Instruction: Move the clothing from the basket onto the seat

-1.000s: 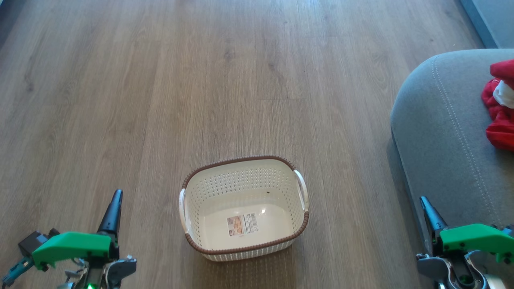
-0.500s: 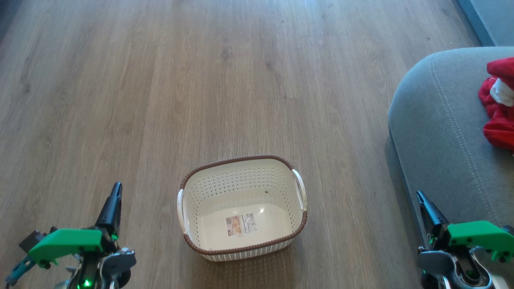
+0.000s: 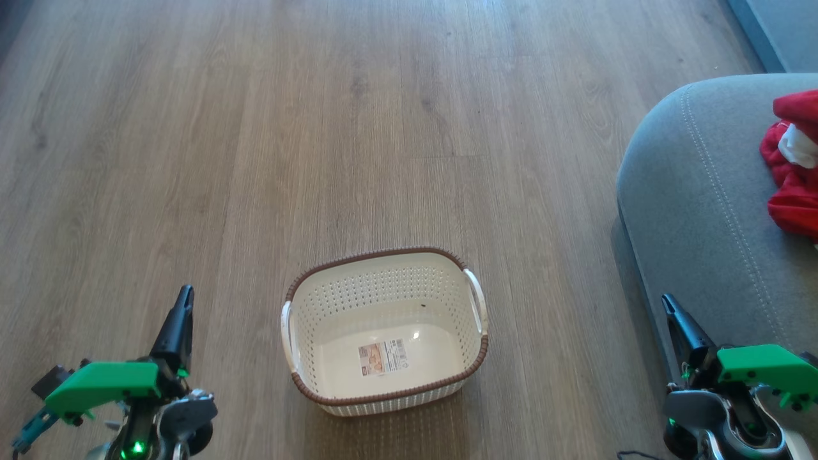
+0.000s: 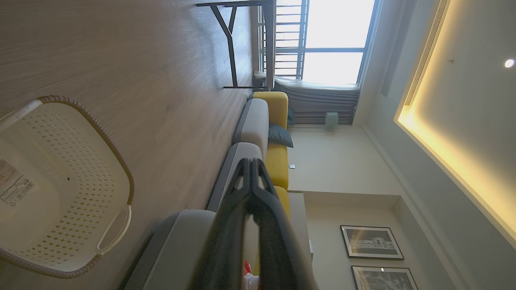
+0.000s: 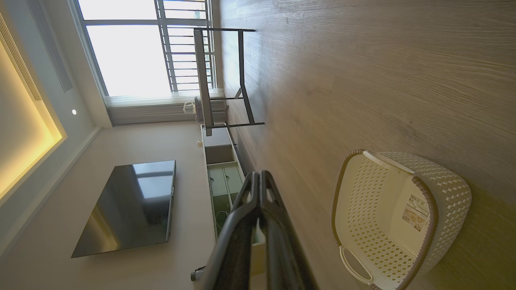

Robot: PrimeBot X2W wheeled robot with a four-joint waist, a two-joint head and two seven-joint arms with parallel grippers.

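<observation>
Left pincer (image 3: 185, 295) and right pincer (image 3: 666, 301), shut and empty, are holding still; red fabric clothing (image 3: 791, 203) is lying on grey upholstered seat (image 3: 703, 211), cream perforated plastic basket (image 3: 383, 287) emptied: task seemingly done.

You see a matt wood-grain floor (image 3: 255, 128), a glossy perforated plastic basket (image 3: 383, 287) with a paper label (image 3: 382, 356), a grey woven-cloth seat (image 3: 703, 204) at the right, and soft red clothing (image 3: 792, 204).

Head looks down; wrists share basket (image 3: 383, 287).
</observation>
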